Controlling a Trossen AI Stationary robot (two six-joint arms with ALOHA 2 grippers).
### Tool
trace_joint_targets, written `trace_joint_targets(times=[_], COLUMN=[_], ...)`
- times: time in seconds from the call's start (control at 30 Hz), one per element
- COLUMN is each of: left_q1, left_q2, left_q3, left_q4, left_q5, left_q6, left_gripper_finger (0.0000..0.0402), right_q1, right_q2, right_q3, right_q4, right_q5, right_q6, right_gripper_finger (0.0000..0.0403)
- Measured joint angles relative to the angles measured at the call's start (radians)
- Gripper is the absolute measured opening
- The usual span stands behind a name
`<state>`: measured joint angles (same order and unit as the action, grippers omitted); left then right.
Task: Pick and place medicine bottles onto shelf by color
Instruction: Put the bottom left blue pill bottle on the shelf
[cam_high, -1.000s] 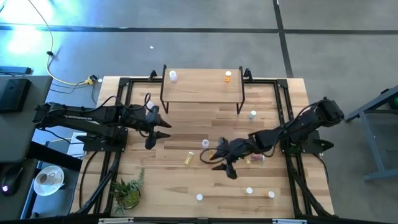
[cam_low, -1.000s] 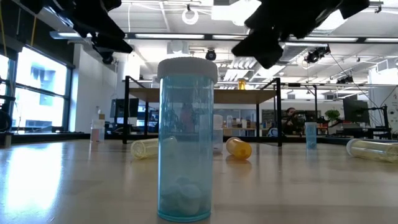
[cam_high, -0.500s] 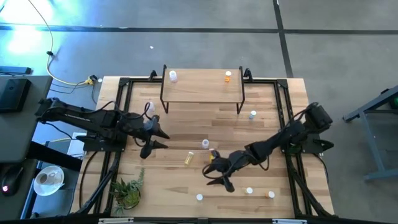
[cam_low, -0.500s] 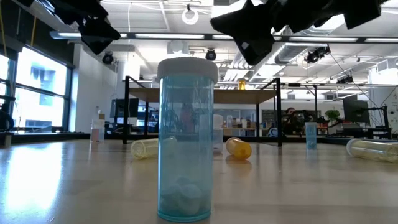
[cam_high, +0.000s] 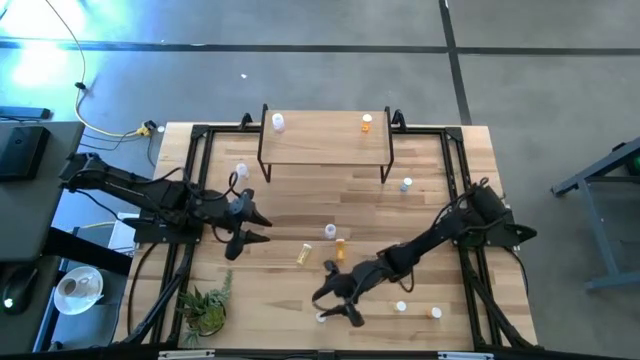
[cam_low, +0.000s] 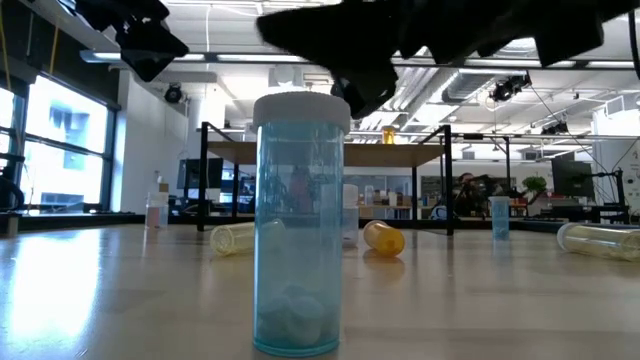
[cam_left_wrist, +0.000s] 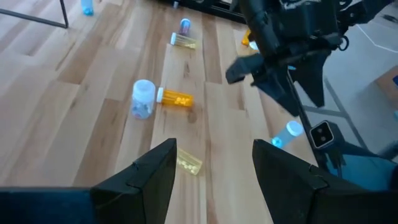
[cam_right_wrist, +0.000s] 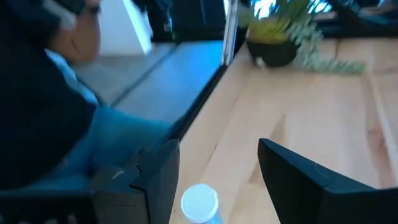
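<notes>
The shelf (cam_high: 325, 140) stands at the table's far middle and carries a white bottle (cam_high: 278, 123) and an orange one (cam_high: 367, 123). Several medicine bottles are spread over the table. A bluish one (cam_high: 321, 318) stands upright near the front edge, and my right gripper (cam_high: 330, 305) hangs open just above and beside it. The right wrist view shows its white cap (cam_right_wrist: 200, 204) low between the open fingers, untouched. My left gripper (cam_high: 252, 228) hovers open at the middle left. Ahead of it are a lying yellow bottle (cam_left_wrist: 188, 163), an amber one (cam_left_wrist: 176, 98) and a standing clear one (cam_left_wrist: 142, 98).
A small potted plant (cam_high: 208, 308) sits at the near left corner. More bottles stand at the near right (cam_high: 401, 307) (cam_high: 436, 313), at the right (cam_high: 406, 185) and at the far left (cam_high: 240, 172). Black frame rails (cam_high: 190, 200) run along both table sides.
My right gripper has swung toward the table's near edge and left, sinking until it hangs over the bluish bottle at the front; it stays open. My left gripper has drifted a little toward the near edge, still open. No bottle has moved.
</notes>
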<state>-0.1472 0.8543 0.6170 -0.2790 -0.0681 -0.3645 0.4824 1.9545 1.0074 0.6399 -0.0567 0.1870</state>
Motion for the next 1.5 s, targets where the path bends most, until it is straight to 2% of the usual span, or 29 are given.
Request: trace_joint_targets(times=[0.2,0.33,0.57,0.87,1.5], left_q1=[-0.015,-0.02,-0.019,-0.019,-0.019], left_q2=[0.0,0.0,0.0,0.0,0.0], left_q3=[0.0,0.0,0.0,0.0,0.0], left_q4=[0.0,0.003,0.017,0.016,0.016], left_q5=[0.0,0.0,-0.009,-0.034,-0.033], left_q6=[0.0,0.0,0.0,0.0,0.0], left_gripper_finger=[0.0202,0.0202,0.0202,0.0202,0.0202], right_q1=[0.034,0.055,0.083,0.119,0.12], right_q2=[0.036,0.043,0.044,0.044,0.107], right_q3=[0.104,0.124,0.125,0.125,0.123], right_q4=[-0.165,-0.18,-0.233,-0.24,-0.22], right_q5=[0.028,0.064,0.201,0.261,0.277], right_q6=[-0.012,-0.012,0.002,0.037,0.068], right_gripper_finger=[0.0209,0.0209,0.0209,0.0209,0.0209])
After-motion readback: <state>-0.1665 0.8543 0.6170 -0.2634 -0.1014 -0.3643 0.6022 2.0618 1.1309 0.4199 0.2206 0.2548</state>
